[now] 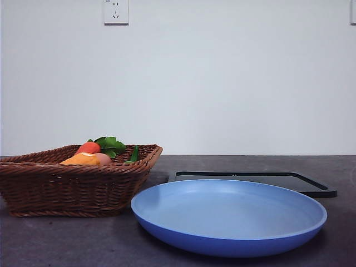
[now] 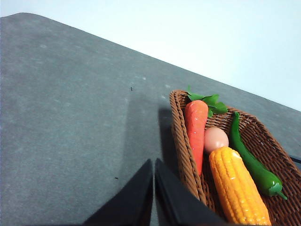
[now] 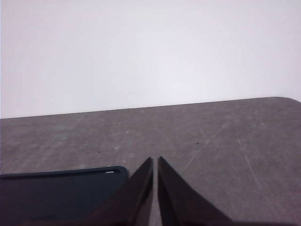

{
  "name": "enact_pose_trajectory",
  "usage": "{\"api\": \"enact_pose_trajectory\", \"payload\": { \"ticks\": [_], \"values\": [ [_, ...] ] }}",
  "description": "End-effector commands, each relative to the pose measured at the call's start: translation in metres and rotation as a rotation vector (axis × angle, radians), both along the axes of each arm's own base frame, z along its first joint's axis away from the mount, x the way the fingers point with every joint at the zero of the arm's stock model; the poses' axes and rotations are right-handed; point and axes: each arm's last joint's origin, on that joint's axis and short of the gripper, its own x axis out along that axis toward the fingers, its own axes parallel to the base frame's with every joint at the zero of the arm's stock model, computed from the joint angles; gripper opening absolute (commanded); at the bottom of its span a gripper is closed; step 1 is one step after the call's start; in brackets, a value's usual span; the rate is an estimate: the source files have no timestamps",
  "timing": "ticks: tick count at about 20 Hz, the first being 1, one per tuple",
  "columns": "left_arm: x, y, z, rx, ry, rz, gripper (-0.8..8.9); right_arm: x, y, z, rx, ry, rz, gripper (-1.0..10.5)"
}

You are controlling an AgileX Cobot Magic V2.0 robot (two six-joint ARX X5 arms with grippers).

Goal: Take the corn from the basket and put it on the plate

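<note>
Bumpy yellow corn (image 2: 239,187) lies in wicker basket (image 1: 78,189); blue plate (image 1: 228,217) bare.

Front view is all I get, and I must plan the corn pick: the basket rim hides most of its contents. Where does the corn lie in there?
Observer: The corn lies flat in the basket, beside the egg.
Operator: What flanks it?
Observer: A carrot runs along one wall; a green pepper lies on the corn's other side.
Operator: Which gripper is nearer?
Observer: The left gripper, jaws shut, sits just outside the basket's wall. The right gripper, also shut, is by the black tray.
</note>
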Motion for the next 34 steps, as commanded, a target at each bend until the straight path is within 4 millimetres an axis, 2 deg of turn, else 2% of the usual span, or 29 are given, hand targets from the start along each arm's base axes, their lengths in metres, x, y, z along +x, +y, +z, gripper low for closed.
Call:
{"api": "enact_pose_trajectory", "payload": {
  "ticks": [1,8,12,18,22,28,34],
  "values": [
    [0.001,0.000,-0.007,-0.013,0.013,0.001,0.07,0.000,0.000,0.001,0.024,-0.013,0.002,0.0],
    [0.001,0.000,-0.007,-0.031,0.014,-0.004,0.07,0.000,0.000,0.002,0.054,-0.027,0.003,0.0],
    [0.000,-0.001,-0.001,-0.085,0.002,-0.041,0.07,-0.002,0.000,0.009,0.125,-0.070,0.014,0.0],
    [-0.007,-0.002,0.034,-0.126,-0.075,-0.060,0.07,-0.010,0.001,0.039,0.202,-0.127,0.039,0.0],
    [-0.013,-0.003,0.061,-0.135,-0.059,-0.070,0.07,-0.017,0.002,0.064,0.215,-0.110,0.074,0.0],
    [-0.014,-0.006,0.099,-0.051,0.009,-0.170,0.07,-0.020,0.006,0.098,0.203,0.034,0.170,0.0],
    [-0.008,-0.009,0.125,0.026,0.135,-0.323,0.07,-0.013,0.010,0.122,0.148,0.249,0.311,0.0]
  ]
}}
